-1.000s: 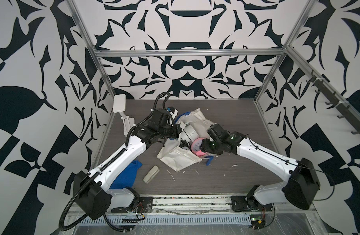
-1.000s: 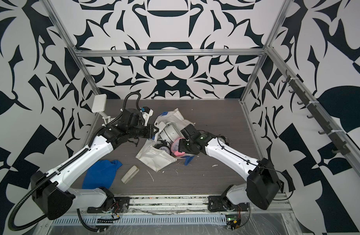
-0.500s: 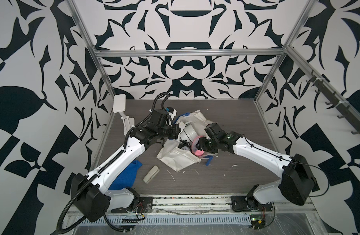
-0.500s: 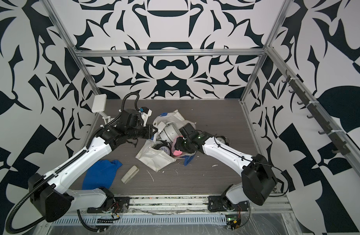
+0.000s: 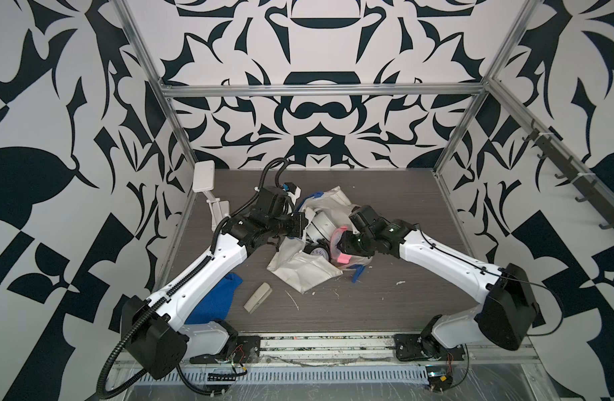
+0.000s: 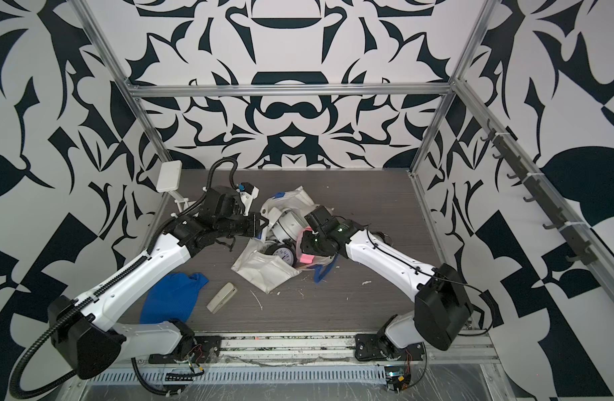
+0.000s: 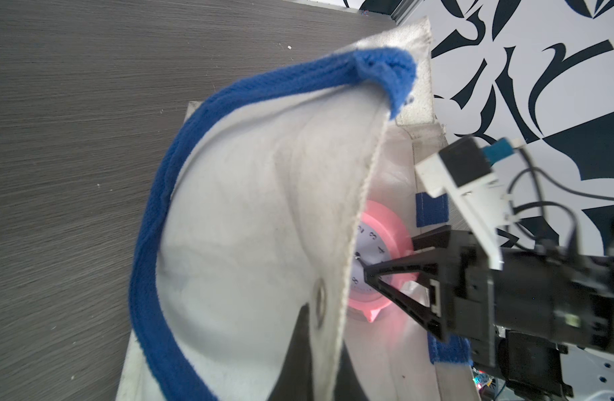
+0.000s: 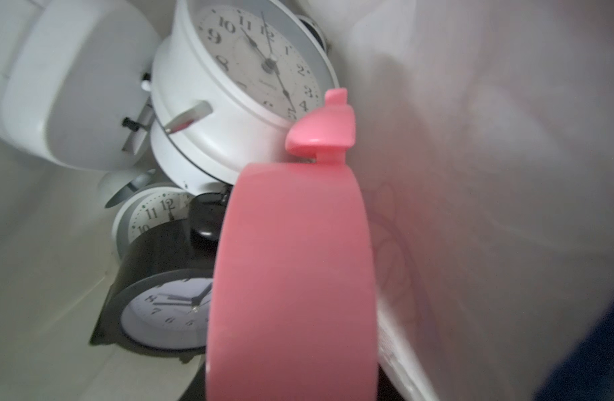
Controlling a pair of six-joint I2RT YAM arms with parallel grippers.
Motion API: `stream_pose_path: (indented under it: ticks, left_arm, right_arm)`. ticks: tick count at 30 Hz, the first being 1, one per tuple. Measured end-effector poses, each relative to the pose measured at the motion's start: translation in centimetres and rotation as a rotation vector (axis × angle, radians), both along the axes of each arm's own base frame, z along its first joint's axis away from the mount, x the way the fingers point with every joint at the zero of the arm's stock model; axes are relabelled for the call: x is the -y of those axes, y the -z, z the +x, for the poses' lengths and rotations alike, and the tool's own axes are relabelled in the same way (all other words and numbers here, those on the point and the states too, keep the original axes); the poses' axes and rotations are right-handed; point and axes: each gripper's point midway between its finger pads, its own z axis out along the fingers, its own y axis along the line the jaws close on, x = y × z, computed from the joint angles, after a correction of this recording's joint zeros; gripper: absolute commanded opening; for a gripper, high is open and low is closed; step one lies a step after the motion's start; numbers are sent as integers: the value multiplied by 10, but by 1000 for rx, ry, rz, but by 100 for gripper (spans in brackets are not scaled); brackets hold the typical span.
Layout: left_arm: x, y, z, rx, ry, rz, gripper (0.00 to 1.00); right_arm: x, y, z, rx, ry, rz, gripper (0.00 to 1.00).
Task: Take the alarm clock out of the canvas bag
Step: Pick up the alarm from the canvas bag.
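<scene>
Quick update: over the last sec the right gripper point(image 7: 390, 258) has nosed further into the mouth of the canvas bag point(image 5: 298, 274), and its jaws have come in a fair bit. They now sit either side of the pink alarm clock point(image 8: 291, 277), one finger across the dial and the other round the back. Can't tell from the pics if they're actually clamped yet or a hair off, so imo the grab is underway, not confirmed. The left gripper point(image 5: 301, 225) hasn't budged. It's pinched tight on the bag's top rim, holding the flap up so the mouth stays open.

The pink clock is still inside the bag, right at the opening w/ the bag wall just beside it. So the task's not done, but it looks like the nearest clock to the exit.

Stuff in the way:
- A white alarm clock point(image 8: 236, 90) sits right up against the pink one's top knob.
- A black alarm clock point(image 8: 159, 305) is just beside its lower rim.
- Pulling out could drag those along or catch the flap.
- The blue strap point(image 7: 152, 225) loops round the lifted flap, clear of the jaws afaict.

Out on the table point(image 5: 402, 305) there's a blue cloth point(image 5: 215, 295) and a beige stapler-looking thing point(image 5: 257, 295). Both are well apart from the bag, so no bother.
</scene>
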Motion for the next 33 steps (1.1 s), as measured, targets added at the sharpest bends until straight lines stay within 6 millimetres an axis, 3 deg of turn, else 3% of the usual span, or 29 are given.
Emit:
stream_pose_path:
  ticks: [13, 26, 33]
  left_arm:
    - [-1, 0, 1, 6, -2, 8, 0]
    - [-2, 1, 2, 8, -8, 12, 0]
    - [-7, 2, 6, 20, -38, 34, 0]
  right_arm:
    - [27, -80, 4, 177, -71, 168, 30]
    - [41, -121, -3, 247, -94, 308, 29]
    - [55, -162, 1, 322, -96, 387, 28]
